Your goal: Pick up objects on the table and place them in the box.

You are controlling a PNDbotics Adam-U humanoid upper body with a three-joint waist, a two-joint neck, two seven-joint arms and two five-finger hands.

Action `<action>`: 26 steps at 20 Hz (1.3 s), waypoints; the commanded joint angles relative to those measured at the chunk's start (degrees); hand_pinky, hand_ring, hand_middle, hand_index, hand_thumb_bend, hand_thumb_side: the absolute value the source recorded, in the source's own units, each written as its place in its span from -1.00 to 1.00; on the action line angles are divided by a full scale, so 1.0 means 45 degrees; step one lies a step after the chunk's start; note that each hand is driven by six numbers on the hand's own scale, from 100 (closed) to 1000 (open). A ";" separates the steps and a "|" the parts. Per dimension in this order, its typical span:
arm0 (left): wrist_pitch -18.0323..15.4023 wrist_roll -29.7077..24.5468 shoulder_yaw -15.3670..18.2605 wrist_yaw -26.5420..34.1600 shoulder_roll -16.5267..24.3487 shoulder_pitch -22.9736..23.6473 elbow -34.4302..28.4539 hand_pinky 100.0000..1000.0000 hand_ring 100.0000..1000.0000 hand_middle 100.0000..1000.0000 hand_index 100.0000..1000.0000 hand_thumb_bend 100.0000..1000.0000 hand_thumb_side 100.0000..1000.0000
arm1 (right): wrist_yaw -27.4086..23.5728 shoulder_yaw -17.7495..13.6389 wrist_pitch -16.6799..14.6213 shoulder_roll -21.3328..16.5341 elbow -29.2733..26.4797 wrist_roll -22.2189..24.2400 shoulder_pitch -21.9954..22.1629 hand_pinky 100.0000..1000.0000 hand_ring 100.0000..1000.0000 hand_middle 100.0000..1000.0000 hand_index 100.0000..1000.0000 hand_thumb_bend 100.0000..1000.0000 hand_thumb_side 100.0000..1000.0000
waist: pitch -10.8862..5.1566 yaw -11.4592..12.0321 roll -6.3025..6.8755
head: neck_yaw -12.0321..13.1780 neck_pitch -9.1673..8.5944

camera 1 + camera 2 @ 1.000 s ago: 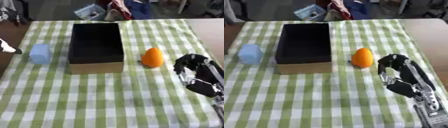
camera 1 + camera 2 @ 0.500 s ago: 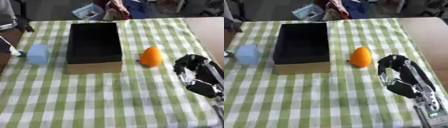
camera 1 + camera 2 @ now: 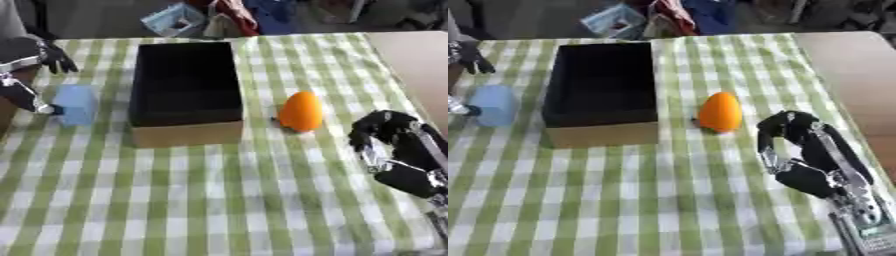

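Box [image 3: 185,85] w/ dark interior, open-topped.

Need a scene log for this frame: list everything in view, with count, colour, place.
box: 1, black inside with tan cardboard walls, table centre-left, open and empty
orange object: 1, orange, egg-shaped, right of the box
blue block: 1, light blue, left of the box
tablecloth: 1, green and white check, covers the table
clutter: several items, mixed colours, beyond the far edge
left hand: 1, black, far left, fingers open at the blue block
right hand: 1, black and silver, lower right, fingers curled, holding nothing
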 commanded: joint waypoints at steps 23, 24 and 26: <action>0.0236 0.0611 0.0270 0.1176 0.0310 -0.0280 -0.0606 0.13 -0.22 -0.25 0.10 -0.25 -0.99 | -0.0085 -0.0041 -0.0049 -0.0230 -0.0099 0.0085 -0.0214 0.27 -0.06 -0.06 0.19 -1.00 -0.79 | -0.0139 0.0018 0.0039 | 0.0013 -0.0055; 0.0255 0.0588 0.0264 0.1328 0.0355 -0.0320 -0.0740 0.13 -0.22 -0.25 0.10 -0.25 -0.99 | -0.0085 -0.0041 -0.0051 -0.0232 -0.0098 0.0087 -0.0215 0.27 -0.06 -0.06 0.19 -1.00 -0.79 | -0.0152 0.0025 0.0045 | 0.0008 -0.0059; 0.0279 0.0557 0.0254 0.1668 0.0412 -0.0431 -0.1033 0.13 -0.23 -0.25 0.09 -0.27 -1.00 | -0.0086 -0.0040 -0.0053 -0.0239 -0.0094 0.0091 -0.0214 0.27 -0.06 -0.06 0.19 -1.00 -0.79 | -0.0182 0.0029 0.0054 | -0.0002 -0.0061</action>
